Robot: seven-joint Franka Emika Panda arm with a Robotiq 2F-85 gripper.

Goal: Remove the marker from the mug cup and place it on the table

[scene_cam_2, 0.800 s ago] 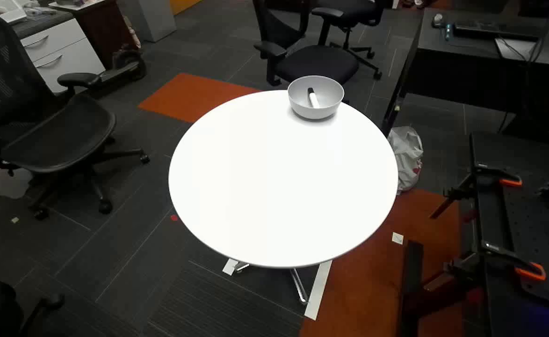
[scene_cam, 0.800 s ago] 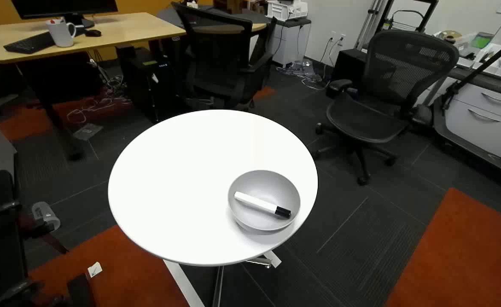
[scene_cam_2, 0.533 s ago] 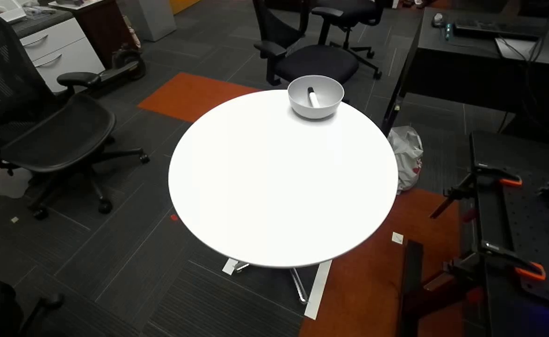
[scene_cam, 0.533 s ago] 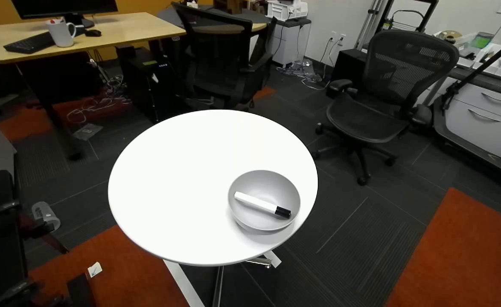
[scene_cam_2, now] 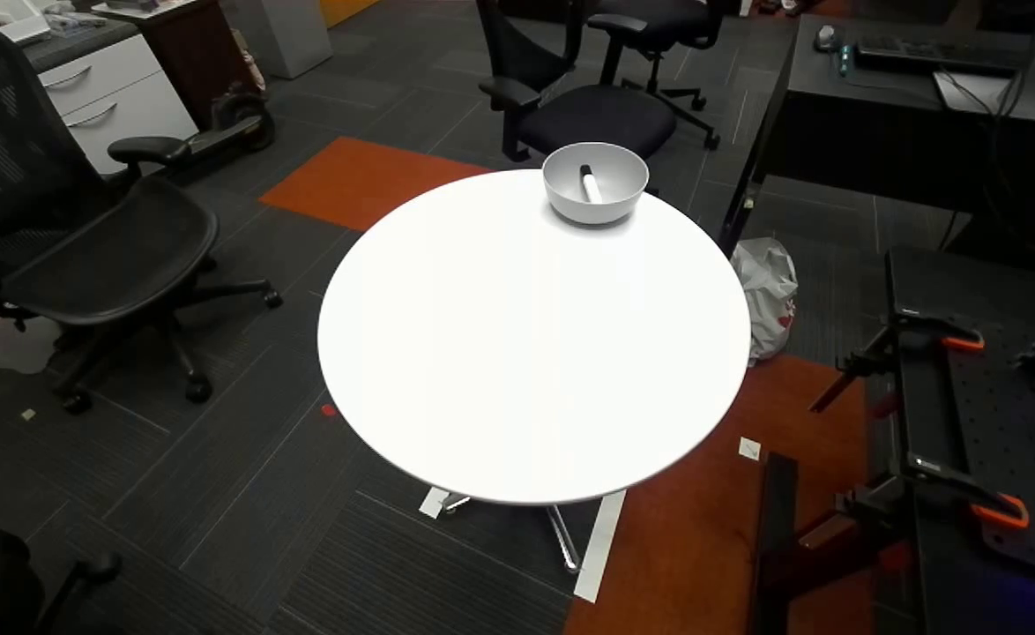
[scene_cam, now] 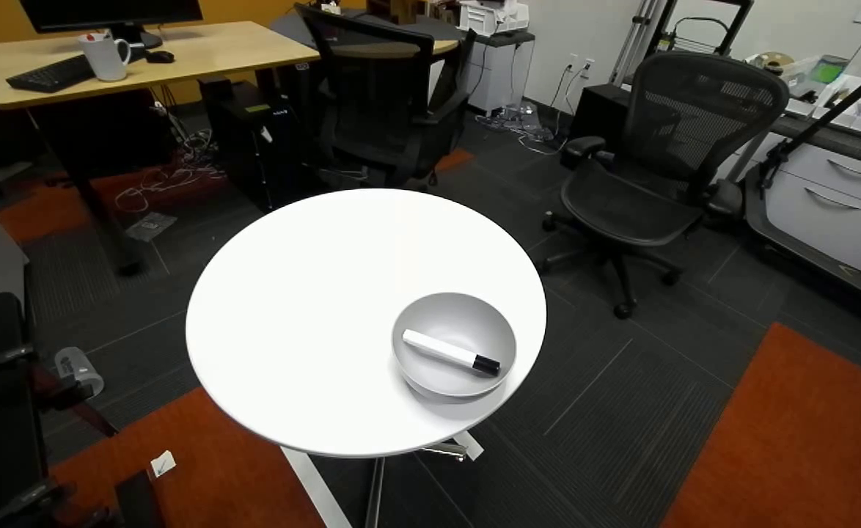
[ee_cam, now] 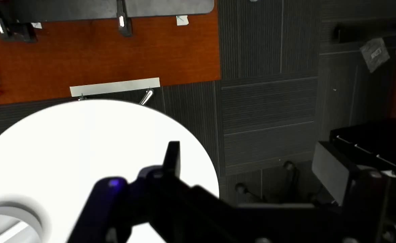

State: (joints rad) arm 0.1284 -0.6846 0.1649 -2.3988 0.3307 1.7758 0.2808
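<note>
At the left of an exterior view, a rectangular light-wood desk (scene_cam: 232, 50) bears a flat black keyboard (scene_cam: 53, 73) and a white handled mug (scene_cam: 106, 59). Next comes a large, round, white-topped table (scene_cam: 335, 308), with a wide, shallow, round grey bowl (scene_cam: 467, 319) near its edge. Inside lies a thin, white-barrelled, black-capped marker pen (scene_cam: 451, 352), its cap pointing right. Farther right stands a black mesh office chair (scene_cam: 639, 202). In the wrist view, the bowl is partly out of frame at lower left; rightward, the black two-fingered gripper (ee_cam: 248, 145) has its fingers spread well apart.
</note>
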